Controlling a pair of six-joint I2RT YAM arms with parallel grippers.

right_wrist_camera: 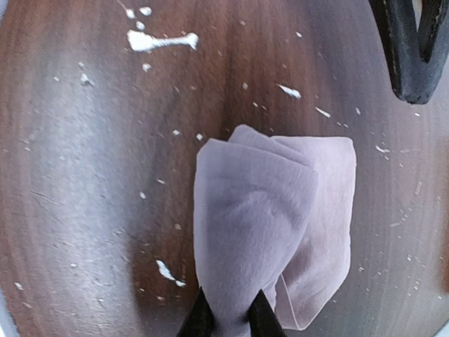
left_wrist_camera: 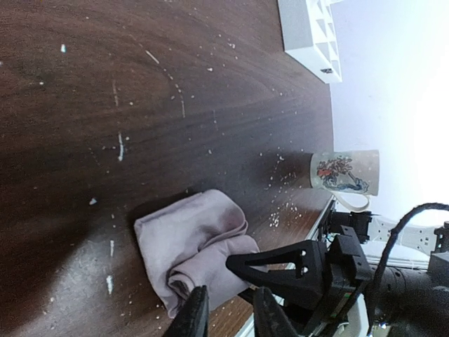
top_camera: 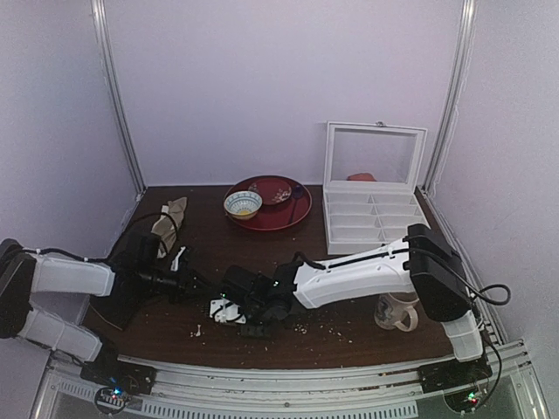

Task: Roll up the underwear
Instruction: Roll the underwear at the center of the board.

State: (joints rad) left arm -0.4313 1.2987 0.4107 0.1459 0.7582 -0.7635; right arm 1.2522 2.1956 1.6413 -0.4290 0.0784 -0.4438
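The underwear (left_wrist_camera: 191, 247), a pale pink thin fabric, lies partly rolled on the dark wooden table (left_wrist_camera: 84, 105) near the front edge (top_camera: 221, 311). My right gripper (right_wrist_camera: 229, 319) is shut on one end of the roll, with the fabric pinched between its black fingertips. From the right it reaches across the table (top_camera: 234, 307). My left gripper (left_wrist_camera: 228, 319) stands open just beside the bundle's near edge, nothing between its fingers. One of its fingers (right_wrist_camera: 410, 49) shows at the top right of the right wrist view.
A decorated mug (top_camera: 397, 312) stands at the front right. At the back right is a white compartment box (top_camera: 371, 209) with its lid raised. A red plate (top_camera: 284, 214) with a small bowl (top_camera: 242, 204) sits at the back. A beige cloth (top_camera: 170, 218) lies at the left.
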